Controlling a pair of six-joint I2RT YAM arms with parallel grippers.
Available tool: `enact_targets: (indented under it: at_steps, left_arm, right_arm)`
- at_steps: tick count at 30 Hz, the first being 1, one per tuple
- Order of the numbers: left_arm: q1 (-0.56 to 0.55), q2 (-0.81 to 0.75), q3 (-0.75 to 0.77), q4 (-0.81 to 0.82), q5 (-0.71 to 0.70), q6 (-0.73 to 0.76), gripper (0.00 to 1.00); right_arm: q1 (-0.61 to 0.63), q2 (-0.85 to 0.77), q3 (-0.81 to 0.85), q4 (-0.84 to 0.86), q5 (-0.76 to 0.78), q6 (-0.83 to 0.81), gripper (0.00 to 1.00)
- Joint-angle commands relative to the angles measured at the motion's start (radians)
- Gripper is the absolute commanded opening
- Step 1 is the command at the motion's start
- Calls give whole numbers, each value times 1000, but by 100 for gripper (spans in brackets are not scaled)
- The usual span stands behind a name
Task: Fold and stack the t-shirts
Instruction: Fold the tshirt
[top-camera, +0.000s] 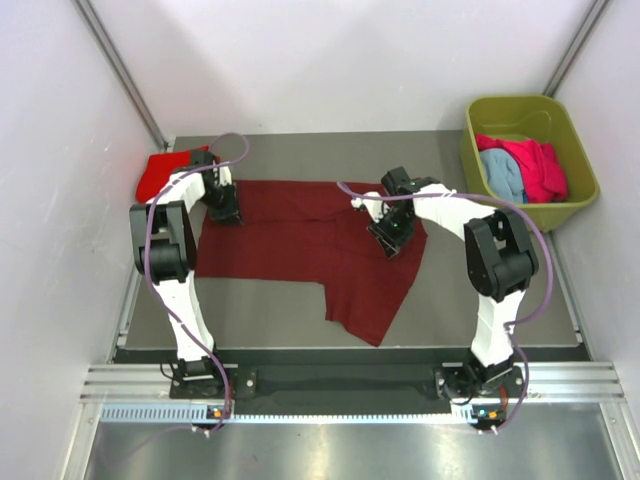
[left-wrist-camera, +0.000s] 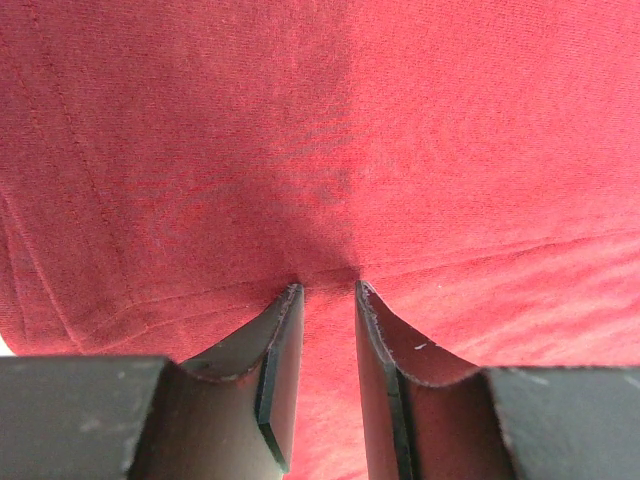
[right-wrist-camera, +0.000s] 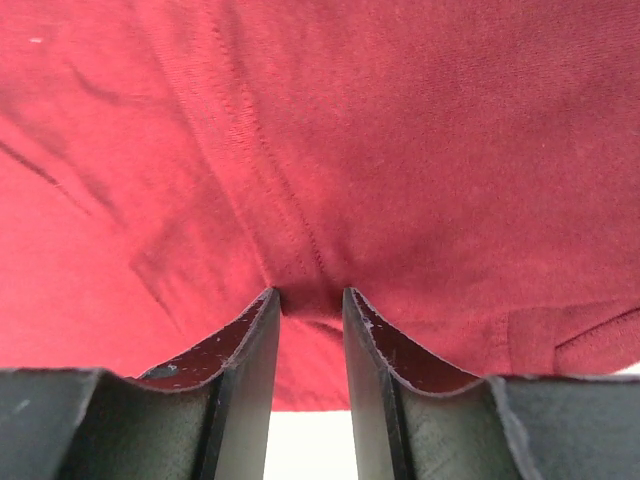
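Observation:
A dark maroon t-shirt (top-camera: 300, 240) lies spread on the grey table, with one part reaching toward the front. My left gripper (top-camera: 224, 212) is at the shirt's far left corner. In the left wrist view its jaws (left-wrist-camera: 328, 288) stand close together, with the cloth (left-wrist-camera: 320, 130) puckered between the tips. My right gripper (top-camera: 390, 240) is on the shirt's right part. In the right wrist view its jaws (right-wrist-camera: 310, 292) stand part open over a stitched seam of the cloth (right-wrist-camera: 380, 130) near its edge. A bright red t-shirt (top-camera: 160, 172) lies bunched at the far left, behind the left arm.
An olive-green tub (top-camera: 520, 100) stands at the far right corner, holding a pink shirt (top-camera: 535, 165) and a light blue one (top-camera: 500, 172). White walls close in the table on the left, back and right. The arm bases stand at the near edge.

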Motion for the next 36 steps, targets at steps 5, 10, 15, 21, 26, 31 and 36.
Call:
enact_targets:
  at_steps: [5, 10, 15, 21, 26, 31, 36]
  left_arm:
    - [-17, 25, -32, -32, 17, -9, 32]
    - [-17, 28, -32, -32, 18, -10, 32]
    - [-17, 36, -29, -28, 34, -16, 32]
    - [-19, 56, -15, -23, 60, -35, 32]
    - [-17, 60, -12, -20, 67, -39, 32]
    - [-16, 56, -12, -25, 66, -36, 32]
    - [-16, 56, -8, -26, 61, -35, 32]
  right_arm:
    - [0, 31, 43, 50, 43, -23, 28]
    - [-3, 20, 57, 35, 50, -26, 5]
    - [-1, -59, 80, -48, 67, -31, 0]
    - [2, -113, 100, -182, 32, -57, 0]
    - [17, -76, 128, -247, -34, -49, 1]
    - [42, -43, 143, -270, -65, -38, 1]
    - [45, -27, 163, -289, -86, -48, 3]
